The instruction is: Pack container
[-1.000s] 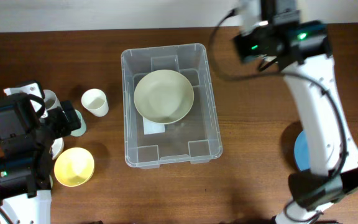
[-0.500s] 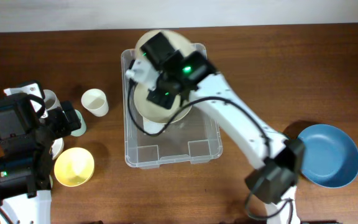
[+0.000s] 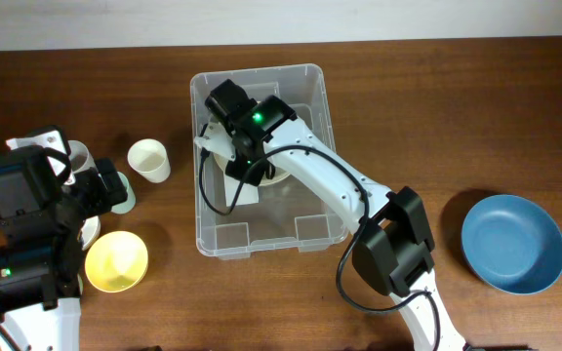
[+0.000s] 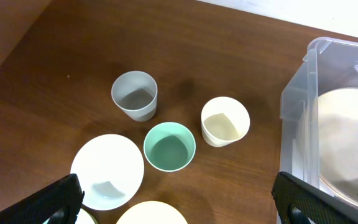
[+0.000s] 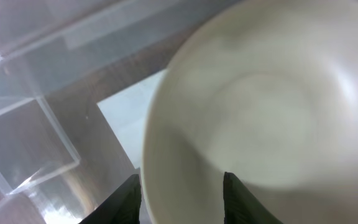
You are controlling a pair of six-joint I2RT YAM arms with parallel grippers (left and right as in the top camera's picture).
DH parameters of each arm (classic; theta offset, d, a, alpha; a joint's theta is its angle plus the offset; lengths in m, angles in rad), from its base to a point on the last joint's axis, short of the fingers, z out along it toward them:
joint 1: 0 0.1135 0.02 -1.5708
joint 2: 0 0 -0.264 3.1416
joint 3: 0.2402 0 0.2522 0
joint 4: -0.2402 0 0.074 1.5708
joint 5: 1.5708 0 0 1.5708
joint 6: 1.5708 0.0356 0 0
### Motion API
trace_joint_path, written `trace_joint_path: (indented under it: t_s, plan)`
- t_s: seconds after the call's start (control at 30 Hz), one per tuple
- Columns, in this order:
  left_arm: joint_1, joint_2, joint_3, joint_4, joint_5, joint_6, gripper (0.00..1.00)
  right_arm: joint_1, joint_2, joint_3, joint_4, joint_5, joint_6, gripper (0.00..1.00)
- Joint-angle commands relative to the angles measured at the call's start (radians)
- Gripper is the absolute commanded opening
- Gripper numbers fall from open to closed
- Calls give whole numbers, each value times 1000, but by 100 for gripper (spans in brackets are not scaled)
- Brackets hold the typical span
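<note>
Brown wood covered the table (image 3: 408,107), and the container (image 3: 271,255) sat in the middle of it. Inside the container lay a big cream bowl (image 5: 266,112), partly on a white label (image 5: 129,118). The right claw (image 5: 182,199) was down in the container, its two fingers set apart, one on each side of the bowl's edge. The left claw (image 4: 176,186) hung over the left side of the table, opened wide and holding nothing. Under it stood a grey cup (image 4: 134,94), a green cup (image 4: 169,147) and a cream cup (image 4: 225,121), close together. A blue bowl (image 3: 512,243) sat far off on the right.
</note>
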Motion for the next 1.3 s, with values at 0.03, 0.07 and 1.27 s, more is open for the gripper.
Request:
trace_joint_path:
  t_s: [0.03, 0.07, 1.27]
  plan:
    - [5, 0, 17, -1, 14, -13, 99, -12, -130, 76, -26, 201, 126, 38]
    - [5, 0, 17, -1, 15, -13, 100, -16, -154, 89, -25, 253, 169, 38]
    - [5, 0, 17, -1, 34, -13, 99, -993, -470, -636, -97, 209, 1073, 63]
